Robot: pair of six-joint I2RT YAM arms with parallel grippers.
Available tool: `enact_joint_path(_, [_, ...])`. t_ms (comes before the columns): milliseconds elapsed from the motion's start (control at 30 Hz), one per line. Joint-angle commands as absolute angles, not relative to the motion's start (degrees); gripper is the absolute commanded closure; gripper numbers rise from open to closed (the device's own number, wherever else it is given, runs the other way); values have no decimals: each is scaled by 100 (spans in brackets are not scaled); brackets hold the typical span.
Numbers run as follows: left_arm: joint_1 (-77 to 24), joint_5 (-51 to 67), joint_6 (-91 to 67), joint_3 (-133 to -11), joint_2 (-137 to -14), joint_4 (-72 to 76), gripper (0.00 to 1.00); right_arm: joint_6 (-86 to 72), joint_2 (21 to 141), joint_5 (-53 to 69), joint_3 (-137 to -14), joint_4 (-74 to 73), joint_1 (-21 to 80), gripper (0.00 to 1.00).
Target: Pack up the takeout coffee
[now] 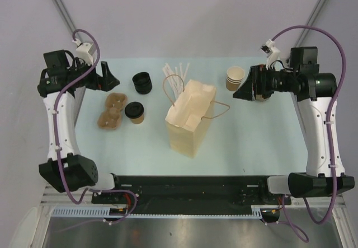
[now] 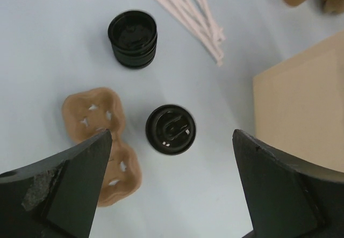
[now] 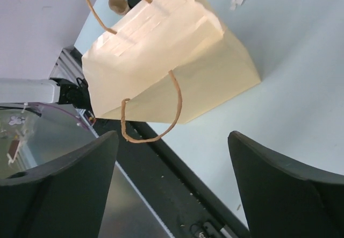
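In the top external view, the takeout coffee (image 1: 135,112) — a small tan kraft-paper cup with a round black plastic lid — stands upright on the pale blue table (image 1: 251,141), left of centre and just beside a brown moulded-pulp cup carrier (image 1: 112,111). A tall tan paper bag with twisted cord handles (image 1: 190,122) stands mid-table, to the cup's right and apart from it. Behind the cup sits a short stack of loose black lids (image 1: 142,82). Thin white wrapped straws (image 1: 177,71) lie behind the bag, and a stack of lidless tan paper cups (image 1: 235,78) stands further right. The left gripper (image 1: 109,79) hangs near the table's left edge, and the right gripper (image 1: 244,90) is just beside the stacked cups.

In the left wrist view, the left gripper (image 2: 172,136) looks down with its dark fingers (image 2: 70,189) spread wide and nothing between them. The takeout coffee (image 2: 170,129) sits below the gap, the carrier (image 2: 99,136) to its left, the lid stack (image 2: 133,39) and straws (image 2: 188,12) beyond it, and the bag (image 2: 306,109) at the right.

In the right wrist view, the right gripper (image 3: 172,136) is likewise spread and empty — it faces the bag (image 3: 166,60), whose cord handle loops down one side.
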State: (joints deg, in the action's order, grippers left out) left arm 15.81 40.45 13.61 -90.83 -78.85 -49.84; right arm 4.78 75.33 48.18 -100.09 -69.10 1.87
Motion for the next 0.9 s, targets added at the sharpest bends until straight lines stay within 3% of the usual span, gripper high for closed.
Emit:
enact_joint_path(0, [1845, 4122, 2566, -9668, -8419, -6037, 1, 914, 8041, 4580, -10739, -6672, 211, 8])
enact_joint_path(267, [1934, 4289, 2505, -9467, -8719, -5941, 1, 1467, 9544, 3763, -12241, -6855, 1054, 4])
enact_joint_path(600, [1969, 4508, 2373, -8886, -8412, -5714, 1, 2645, 10810, 3507, -12735, -7453, 1889, 9])
enact_joint_path(700, [1969, 4570, 2198, -8640, -8271, -5520, 0, 2935, 11030, 3647, -12753, -7672, 2047, 18])
enact_joint_path(867, [1977, 4605, 2180, -8447, -8209, -5484, 0, 3260, 11223, 3481, -12762, -7936, 2241, 49])
